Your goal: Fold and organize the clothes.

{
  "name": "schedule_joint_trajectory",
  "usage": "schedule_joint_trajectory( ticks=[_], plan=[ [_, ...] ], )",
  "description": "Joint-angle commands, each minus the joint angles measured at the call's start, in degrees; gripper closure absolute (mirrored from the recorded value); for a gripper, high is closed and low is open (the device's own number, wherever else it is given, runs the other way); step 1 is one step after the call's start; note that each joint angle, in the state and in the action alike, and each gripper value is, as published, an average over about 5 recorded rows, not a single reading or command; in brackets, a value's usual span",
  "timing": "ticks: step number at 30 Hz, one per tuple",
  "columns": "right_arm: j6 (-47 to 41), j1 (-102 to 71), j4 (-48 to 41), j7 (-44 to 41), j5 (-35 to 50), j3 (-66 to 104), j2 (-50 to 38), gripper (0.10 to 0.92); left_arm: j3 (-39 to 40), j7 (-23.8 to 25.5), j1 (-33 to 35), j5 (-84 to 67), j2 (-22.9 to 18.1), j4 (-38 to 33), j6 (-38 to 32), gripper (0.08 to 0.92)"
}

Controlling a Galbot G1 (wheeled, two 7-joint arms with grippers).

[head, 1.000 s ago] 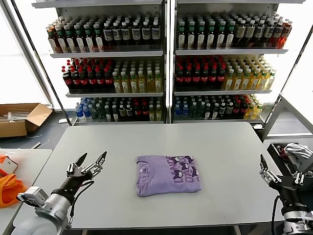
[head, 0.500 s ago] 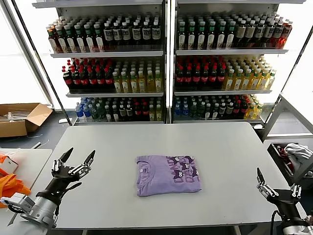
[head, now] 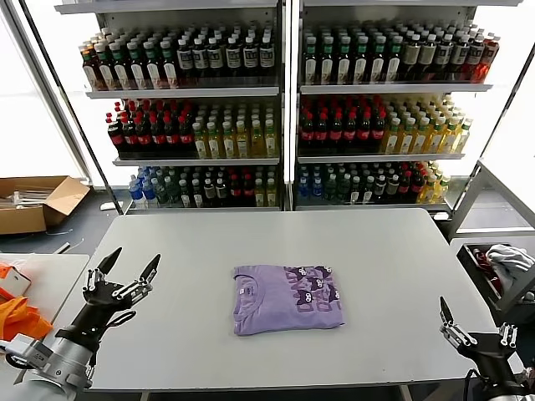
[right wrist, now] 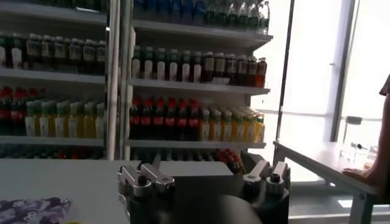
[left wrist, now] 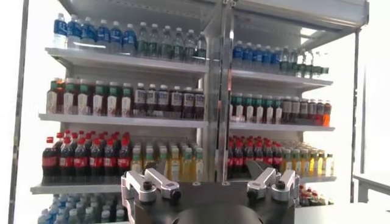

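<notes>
The lavender T-shirt lies folded into a neat rectangle at the middle of the grey table, its dark purple graphic up and to the right, its white neck label to the left. A corner of it shows in the right wrist view. My left gripper is open and empty, raised at the table's left edge, well left of the shirt. My right gripper is open and empty, raised at the table's front right corner. Both wrist views face the shelves, with the fingers spread apart.
Shelves of drink bottles stand behind the table. A bright orange bag lies on a side table at the left. A cardboard box sits on the floor at the far left. A white-grey cloth bundle lies in a bin at the right.
Both arms have drawn back from the shirt, the left one out and up to the left, the right one downward. In the last half second they barely moved. The shirt has not moved.
</notes>
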Motion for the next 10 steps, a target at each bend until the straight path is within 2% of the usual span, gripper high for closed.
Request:
schedule_joint_trajectory(
  ticks=[1,10],
  plan=[
    [0.03,-1.2,0.16,-0.72,-0.39,0.57,0.48,0.203,-0.61,2.17,0.41,0.08,0.26,-0.02,-0.94,0.177],
    [-0.94,0.59,-0.34,-0.93,-0.48,0.5,-0.05,0.203,-2.05,3.35,0.43,0.41,0.14,-0.03,1.16,0.177]
  ],
)
